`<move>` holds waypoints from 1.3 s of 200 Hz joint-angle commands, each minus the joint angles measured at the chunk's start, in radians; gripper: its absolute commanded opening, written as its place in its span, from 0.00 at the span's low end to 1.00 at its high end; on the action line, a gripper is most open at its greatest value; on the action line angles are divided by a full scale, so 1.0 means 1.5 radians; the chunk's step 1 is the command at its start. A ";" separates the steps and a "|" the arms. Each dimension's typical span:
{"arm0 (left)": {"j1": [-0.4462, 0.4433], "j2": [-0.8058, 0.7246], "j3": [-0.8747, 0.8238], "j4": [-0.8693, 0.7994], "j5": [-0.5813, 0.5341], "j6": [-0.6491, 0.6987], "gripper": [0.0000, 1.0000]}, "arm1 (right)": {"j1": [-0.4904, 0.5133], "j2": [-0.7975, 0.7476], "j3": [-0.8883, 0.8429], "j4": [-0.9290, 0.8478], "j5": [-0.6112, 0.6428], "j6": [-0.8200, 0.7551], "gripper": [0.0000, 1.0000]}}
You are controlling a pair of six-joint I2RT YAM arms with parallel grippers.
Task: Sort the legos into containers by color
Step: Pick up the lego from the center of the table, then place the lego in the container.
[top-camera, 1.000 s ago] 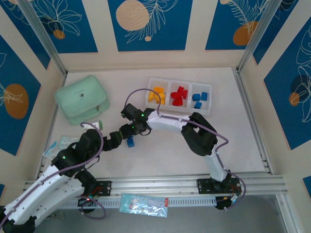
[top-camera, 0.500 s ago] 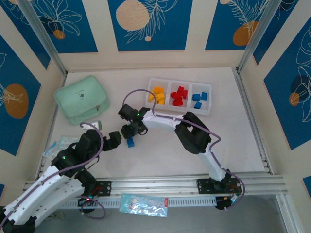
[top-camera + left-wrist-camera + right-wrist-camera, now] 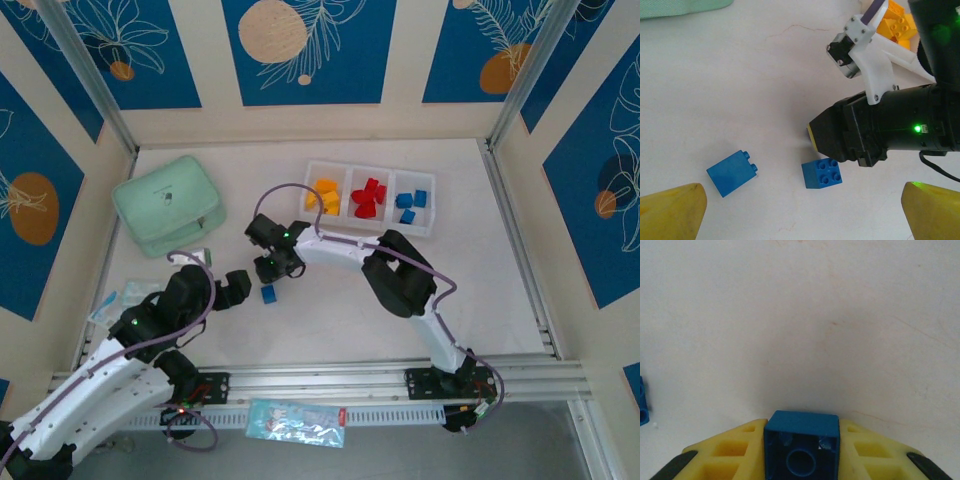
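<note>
Here, sorting is nearing its end. The right pincer (image 3: pixel 801 460) is pinching a blue brick (image 3: pixel 801 445) between its yellow fingers (image 3: pixel 725 455), which are pressing on the brick's two side walls. The wrist view is looking down on bare tabletop (image 3: pixel 805 315), and whether the brick is lifted or touching the surface cannot be told. In the overhead view this pincer (image 3: pixel 268 264) is working left of centre, well apart from the white three-compartment tray (image 3: pixel 370 230) at the far side.

The tray's left compartment is holding yellow-orange bricks (image 3: pixel 323 196), the middle one red bricks (image 3: pixel 368 198), and the right one blue bricks (image 3: pixel 411 205), each colour sitting apart from the others.

The left pincer (image 3: pixel 802 200) is hanging spread and empty, its fingers flanking two loose blue bricks (image 3: pixel 732 172) that are lying on the tabletop. One is lying on its side at the left, and the other (image 3: pixel 821 173) is sitting studs-up just beside the right pincer's black body. The loose pieces on the tabletop are all blue.

Judged from this, what is left is carrying the pinched brick to the right compartment, then the two loose ones. The mint-green box (image 3: pixel 168 205) at the far left is taking no part.
</note>
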 commanded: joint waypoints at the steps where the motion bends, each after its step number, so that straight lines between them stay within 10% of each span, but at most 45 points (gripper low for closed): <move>1: 0.008 0.005 0.020 0.016 0.005 0.011 0.99 | -0.016 -0.074 -0.028 -0.003 -0.012 0.010 0.29; 170: 0.008 0.275 0.107 0.255 0.234 0.124 0.99 | -0.326 -0.455 -0.322 -0.017 0.042 0.046 0.29; 260: 0.008 0.418 0.176 0.328 0.301 0.137 0.99 | -0.530 -0.353 -0.259 0.022 0.083 0.005 0.29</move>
